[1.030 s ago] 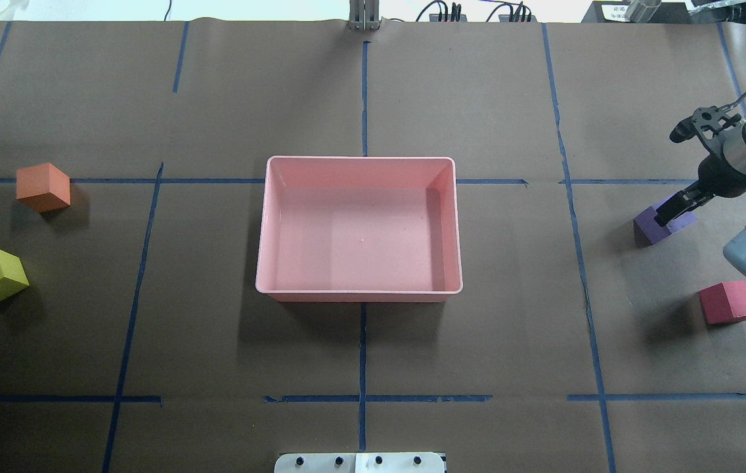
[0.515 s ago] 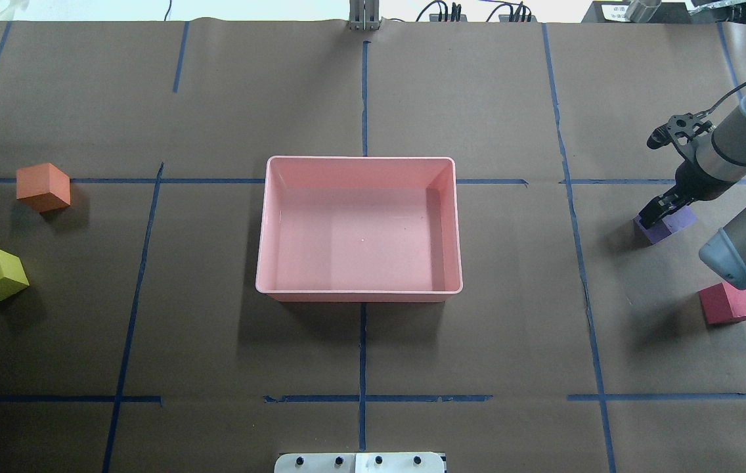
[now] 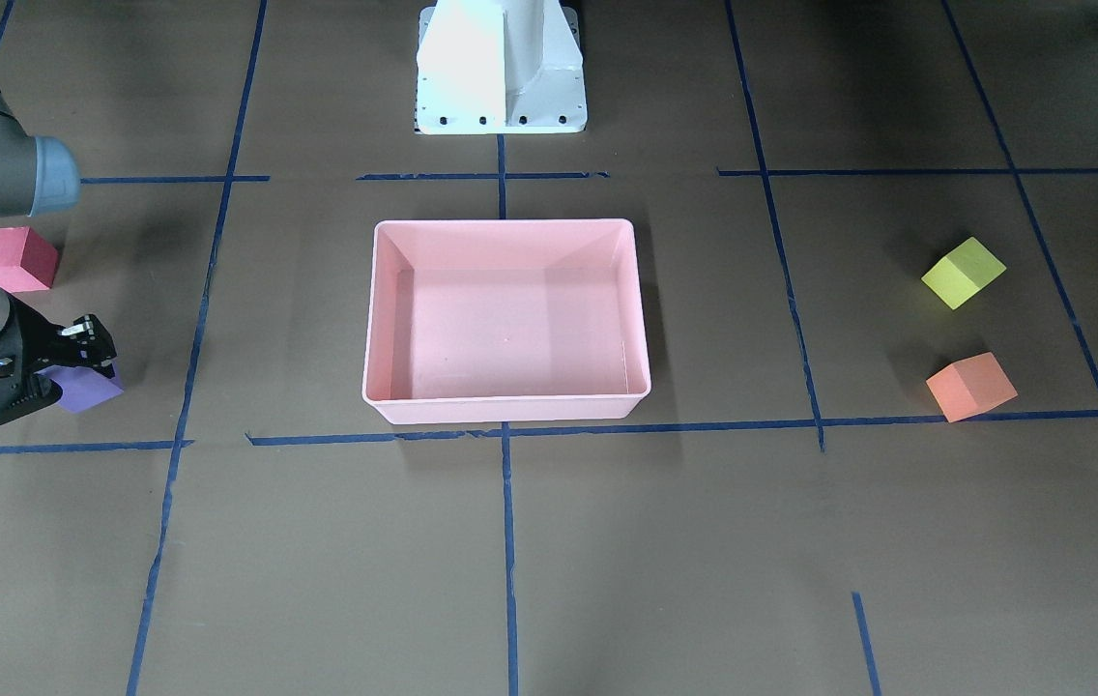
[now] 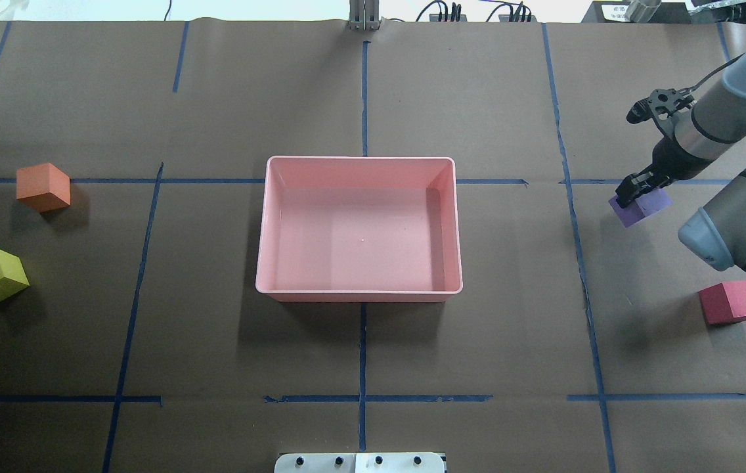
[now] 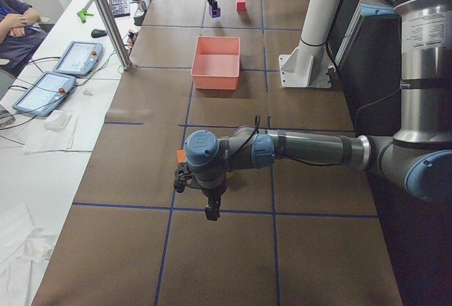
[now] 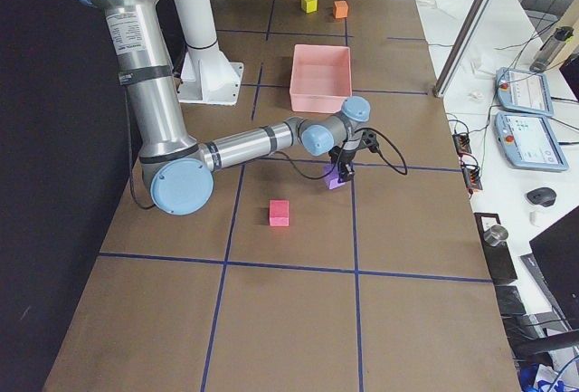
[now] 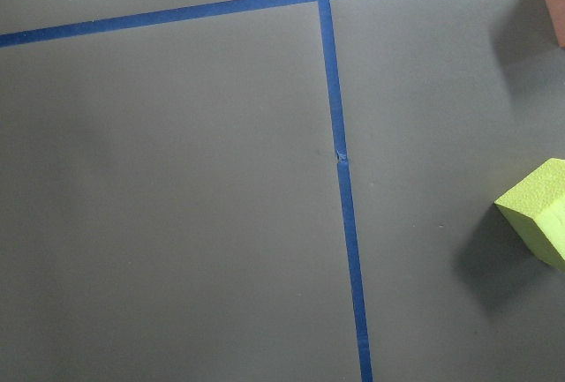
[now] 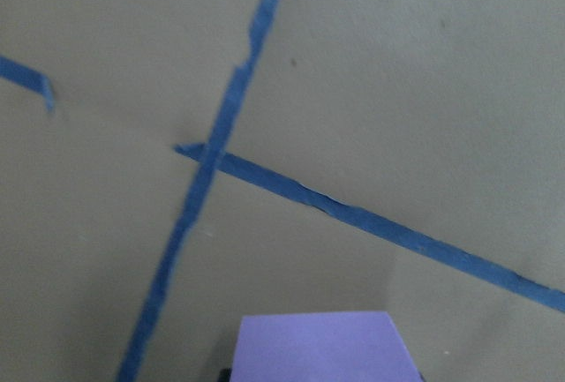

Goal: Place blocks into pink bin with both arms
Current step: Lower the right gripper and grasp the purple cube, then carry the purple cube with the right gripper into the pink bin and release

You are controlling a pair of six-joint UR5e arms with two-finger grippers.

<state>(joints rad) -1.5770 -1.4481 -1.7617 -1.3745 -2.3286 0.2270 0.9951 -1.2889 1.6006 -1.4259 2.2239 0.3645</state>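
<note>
Overhead exterior, right claw (image 4: 631, 196) gripping purple block (image 4: 650, 206), pink bin (image 4: 360, 295) apart

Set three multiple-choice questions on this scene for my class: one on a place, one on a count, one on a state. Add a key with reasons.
1. Where does the red-pink block lie?
A. In the pink bin
B. On the table, on the robot's right side
C. On top of the purple block

2. How many blocks are in the pink bin?
A. None
B. One
C. Two

3. What state is the right end effector in?
A. Open above the pink bin
B. Shut on the purple block
C. Open, holding nothing

Key:
1 B: it sits on the table, right of the bin in the overhead view.
2 A: the bin's floor is bare in both the overhead and the front-facing view.
3 B: it grips the purple block, which also shows at the lower edge of the right wrist view.
</note>
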